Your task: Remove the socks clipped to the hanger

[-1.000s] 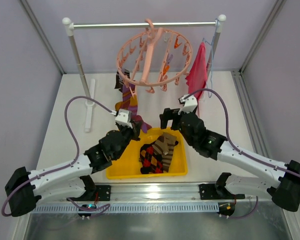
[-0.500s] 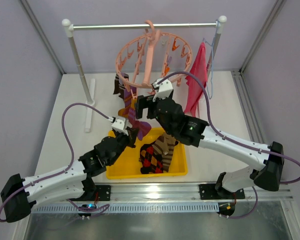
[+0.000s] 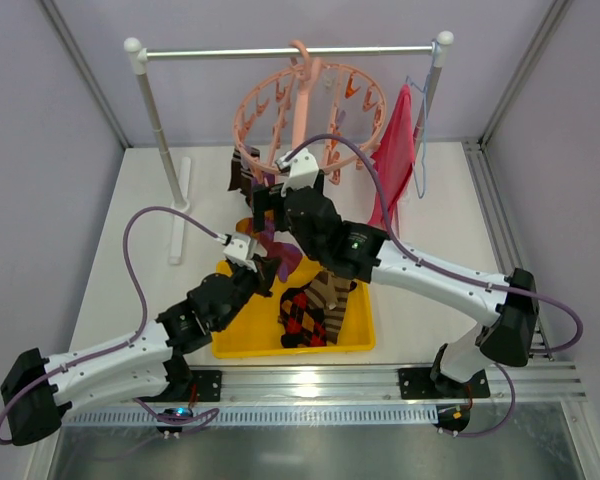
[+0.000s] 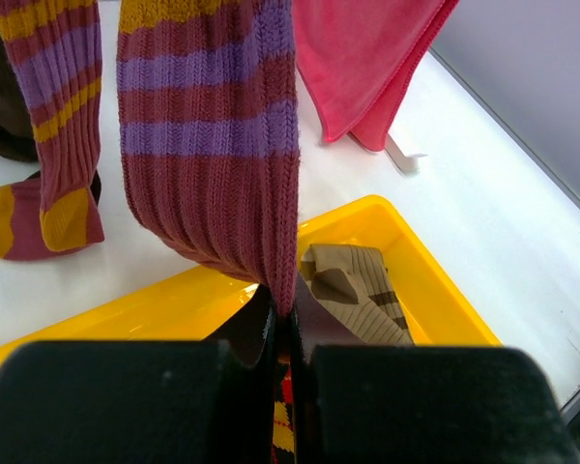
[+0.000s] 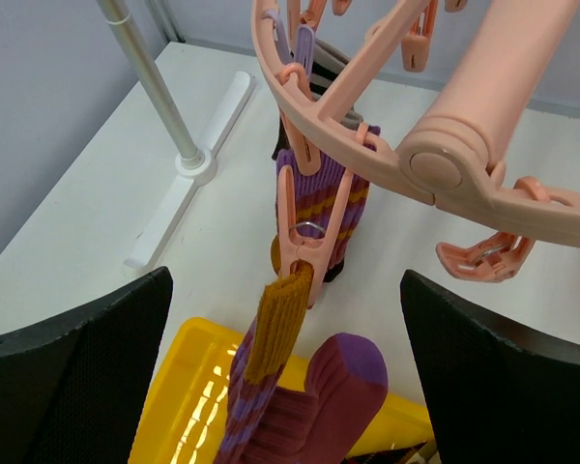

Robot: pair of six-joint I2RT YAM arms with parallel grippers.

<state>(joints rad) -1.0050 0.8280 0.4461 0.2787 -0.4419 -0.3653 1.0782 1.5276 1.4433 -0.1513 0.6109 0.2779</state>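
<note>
Here, lower centre, my left pincer [image 4: 282,327] is clamped on the maroon sock [image 4: 213,145]; my right pincer [image 5: 288,333] gapes wide.

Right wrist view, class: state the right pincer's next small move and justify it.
Probably ease the open right pincer forward and squeeze the clip peg: it pins the maroon-purple sock to the hanger, while the left pincer grips that sock's lower end.
</note>
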